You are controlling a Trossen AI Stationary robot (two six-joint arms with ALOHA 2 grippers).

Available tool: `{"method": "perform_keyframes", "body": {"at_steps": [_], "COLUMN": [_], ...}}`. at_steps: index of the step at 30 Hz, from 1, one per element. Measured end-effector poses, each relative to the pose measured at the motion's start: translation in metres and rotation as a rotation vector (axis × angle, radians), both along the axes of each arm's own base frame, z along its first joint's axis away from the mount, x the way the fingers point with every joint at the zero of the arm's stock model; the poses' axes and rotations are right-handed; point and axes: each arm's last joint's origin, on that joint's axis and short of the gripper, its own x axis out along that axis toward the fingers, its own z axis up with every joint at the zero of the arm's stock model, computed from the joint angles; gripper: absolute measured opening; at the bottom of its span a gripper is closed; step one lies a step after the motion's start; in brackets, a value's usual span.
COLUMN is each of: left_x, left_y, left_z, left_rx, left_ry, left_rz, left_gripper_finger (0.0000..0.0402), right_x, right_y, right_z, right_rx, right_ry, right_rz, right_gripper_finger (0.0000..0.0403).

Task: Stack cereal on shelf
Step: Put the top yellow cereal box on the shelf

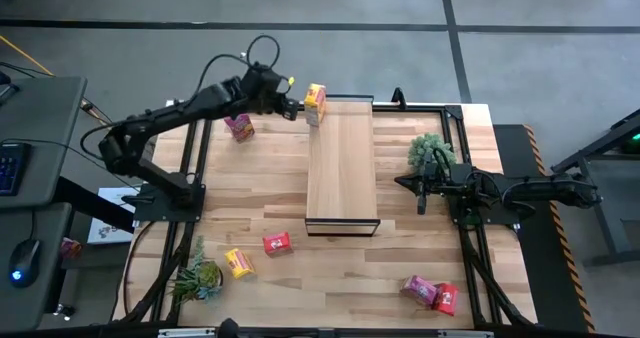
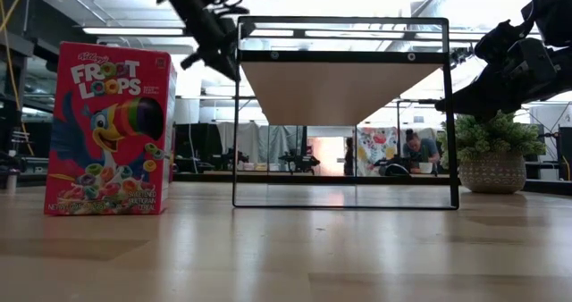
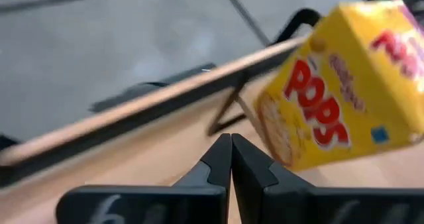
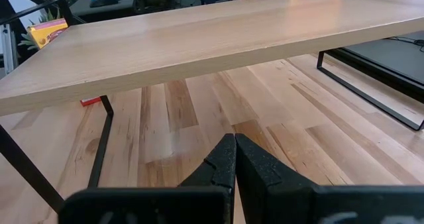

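Grey floor surrounds the wooden table (image 1: 330, 268); both arms' fingers (image 3: 225, 164) are pressed together, empty.

Red box (image 2: 109, 129), left of the low view: "Kellogg's" small at top, "FROOT LOOPS" in large white letters — fine print along the bottom edge, too small to make out.
Yellow box (image 3: 344, 85), right of the left wrist view: "POPS" in red letters — smaller print above it blurred.
Other boxes, high view: print too small to read.
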Motion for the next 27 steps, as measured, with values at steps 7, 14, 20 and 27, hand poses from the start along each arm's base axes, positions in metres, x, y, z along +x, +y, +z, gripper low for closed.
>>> {"method": "perform_keyframes", "body": {"at_steps": [7,14,20,27], "left_x": [0.008,0.024,0.030,0.039], "left_y": [0.001,0.008,0.008,-0.007], "left_z": [-0.034,-0.050,-0.056,-0.055], "left_rx": [-0.030,-0.031,-0.071,-0.103], "left_ry": [-0.086,-0.200,-0.226,-0.248], "left_rz": [-0.046,-0.149,-0.168,-0.196], "left_gripper_finger": [0.0000,0.0000,0.0000,0.0000], "right_x": [0.000,0.000,0.000,0.000], "right_y": [0.000,0.000,0.000,0.000], "right_z": [0.000,0.000,0.000,0.000], "right_rx": [0.000,0.000,0.000,0.000], "right_ry": [0.000,0.000,0.000,0.000], "right_rz": [0.000,0.000,0.000,0.000], "right_gripper_finger": [0.0000,0.0000,0.0000,0.0000]}}
